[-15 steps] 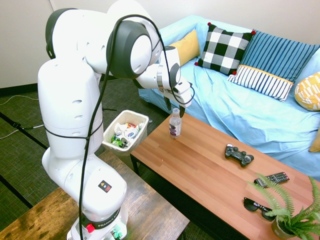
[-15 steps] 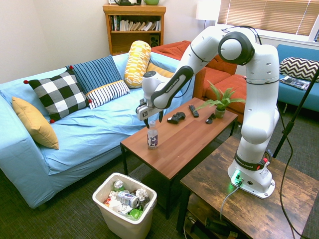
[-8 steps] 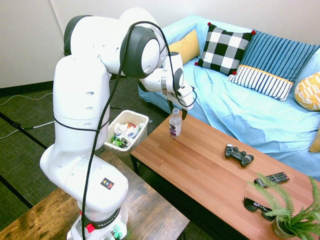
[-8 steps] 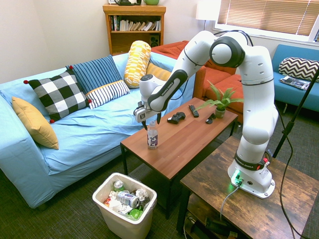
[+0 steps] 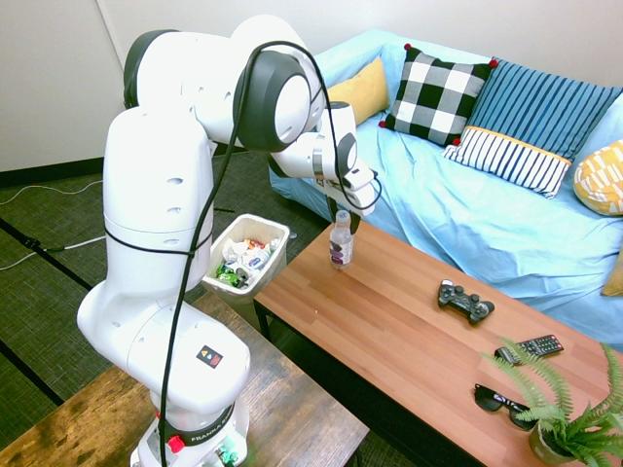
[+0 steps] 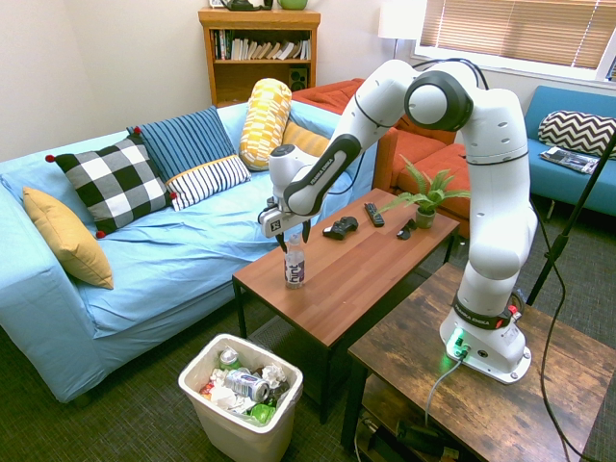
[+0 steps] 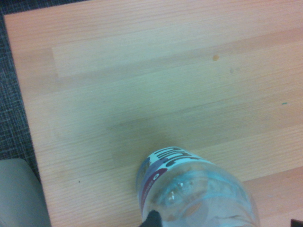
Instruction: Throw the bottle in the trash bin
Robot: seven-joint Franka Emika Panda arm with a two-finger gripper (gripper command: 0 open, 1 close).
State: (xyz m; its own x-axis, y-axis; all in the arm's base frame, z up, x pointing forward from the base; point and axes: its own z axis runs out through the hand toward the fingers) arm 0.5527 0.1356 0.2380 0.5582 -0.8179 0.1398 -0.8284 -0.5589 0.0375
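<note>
The bottle, small and clear with a white cap and a dark purple label, stands upright near the end of the wooden coffee table closest to the bin. My gripper points down over it, open, with one finger on each side of the cap and neck. The bottle fills the lower part of the wrist view. The white trash bin, holding several wrappers and cans, sits on the floor just past that table end.
Further along the table lie a black game controller, a remote, sunglasses and a potted fern. A blue sofa with cushions runs along the table's far side.
Over the last second the arm moved only slightly, with the gripper already at the bottle's top. The bottle stands where it was.
</note>
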